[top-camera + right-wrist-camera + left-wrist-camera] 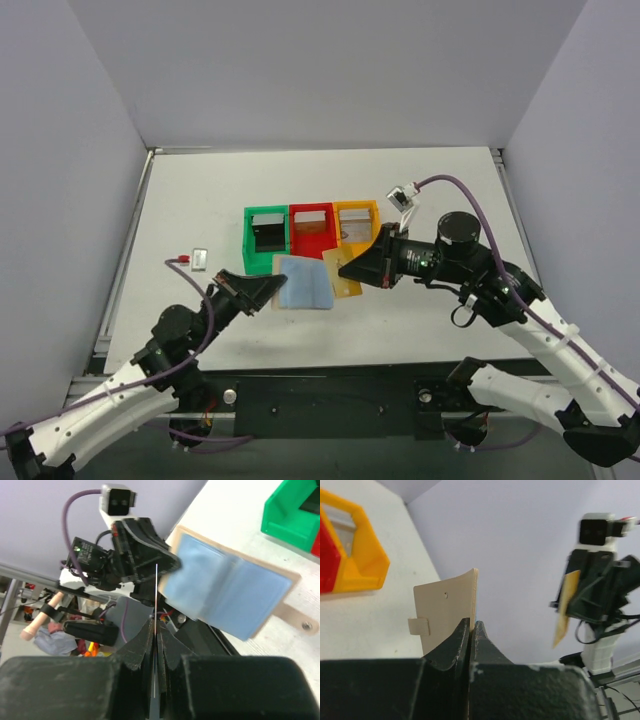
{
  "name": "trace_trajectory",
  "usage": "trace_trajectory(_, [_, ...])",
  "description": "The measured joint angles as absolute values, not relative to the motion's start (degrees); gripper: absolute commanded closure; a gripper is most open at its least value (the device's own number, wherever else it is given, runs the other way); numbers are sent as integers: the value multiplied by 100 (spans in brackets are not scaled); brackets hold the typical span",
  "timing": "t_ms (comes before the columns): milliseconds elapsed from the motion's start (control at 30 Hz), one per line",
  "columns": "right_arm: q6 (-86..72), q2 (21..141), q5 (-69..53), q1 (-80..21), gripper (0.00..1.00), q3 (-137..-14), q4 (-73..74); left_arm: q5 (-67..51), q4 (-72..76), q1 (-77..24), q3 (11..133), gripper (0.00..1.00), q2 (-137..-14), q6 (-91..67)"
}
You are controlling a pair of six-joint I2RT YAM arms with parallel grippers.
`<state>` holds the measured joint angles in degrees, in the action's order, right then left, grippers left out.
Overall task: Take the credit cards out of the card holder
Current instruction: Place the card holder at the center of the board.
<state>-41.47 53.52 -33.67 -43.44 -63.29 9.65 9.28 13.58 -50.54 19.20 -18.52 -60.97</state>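
The left jaws pinch the open card holder (303,283) in front of the green bin (266,232), the right jaws squeeze a thin yellow card (343,274) beside it, already out of the holder.

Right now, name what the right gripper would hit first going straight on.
Probably the open tan card holder with light blue inner panels, held by the left gripper straight ahead; depth is unclear, so that gripper itself could come first.
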Motion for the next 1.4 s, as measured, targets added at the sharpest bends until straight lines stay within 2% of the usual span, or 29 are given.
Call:
trace_trajectory(233, [-3708,5273,-3061,-4342,100,-6307,1518,639,2108,-5212,1474,100,-3603,-6344])
trace_trajectory(400, [-3544,5210,-2912,-4342,100,-6222,1728,545,2792,-5275,1376,100,-4327,-6442])
trace_trajectory(567, [-3441,5100,-2827,-4342,100,-6147,1826,556,3433,-5280,773,100,-4908,-6740])
trace_trajectory(633, [-3424,5092,-2821,-4342,100,-6132,1837,600,3291,-5280,582,100,-4930,-6801])
trace_trajectory(867, [-3345,5089,-2744,-4344,100,-6106,1874,1221,1839,-5275,473,100,-3719,-6993])
trace_trajectory(933, [-3315,5089,-2740,-4344,100,-6106,1874,1372,1431,-5271,464,86,-3454,-7032])
trace_trajectory(967, [-3304,5092,-2738,-4344,100,-6106,1874,1450,1190,-5266,462,73,-3319,-7039])
trace_trajectory(1000, [-3293,5096,-2738,-4344,100,-6106,1874,1511,958,-5266,462,68,-3203,-7043])
trace_trajectory(1033, [-3288,5103,-2738,-4342,100,-6106,1874,1570,751,-5262,462,36,-3094,-7041])
trace_trajectory(1100, [-3286,5133,-2738,-4344,100,-6106,1874,1640,381,-5245,462,22,-2908,-7022])
trace_trajectory(1267, [-3269,5201,-2738,-4344,100,-6106,1876,1761,-478,-5229,565,18,-2585,-7008])
trace_trajectory(1400, [-3223,5240,-2740,-4344,100,-6106,1896,1833,-1472,-5214,1094,19,-2244,-6855])
